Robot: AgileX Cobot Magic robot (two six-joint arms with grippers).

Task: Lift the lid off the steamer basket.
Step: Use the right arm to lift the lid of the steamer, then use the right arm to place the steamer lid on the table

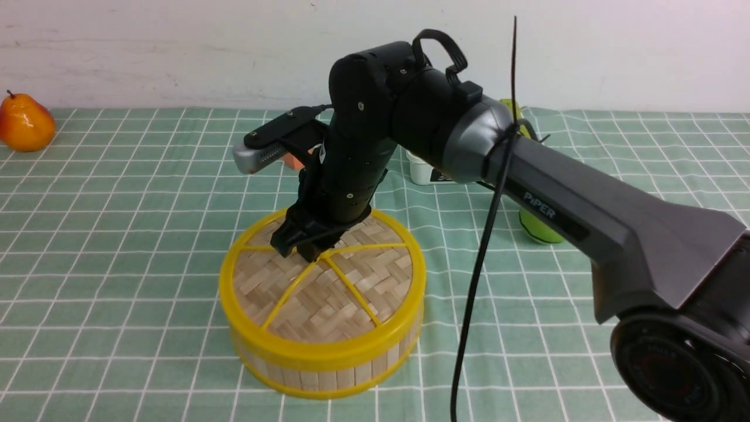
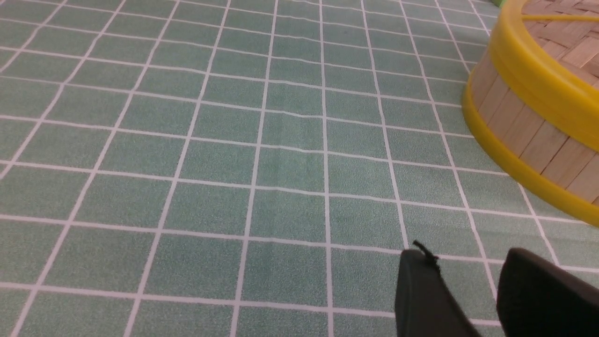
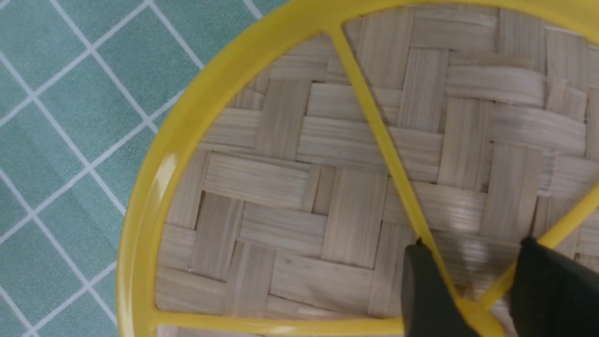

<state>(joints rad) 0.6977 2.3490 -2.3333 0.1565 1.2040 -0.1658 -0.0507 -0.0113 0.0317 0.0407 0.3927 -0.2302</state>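
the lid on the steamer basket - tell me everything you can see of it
The lid is a flat round disc of pale woven bamboo strips inside a yellow plastic rim, with thin yellow spokes running to its centre. It sits level and closed on the steamer basket, on the green checked cloth. The right gripper is at its centre, fingers either side of where the spokes meet; whether they pinch it cannot be told. Nothing else touches it.
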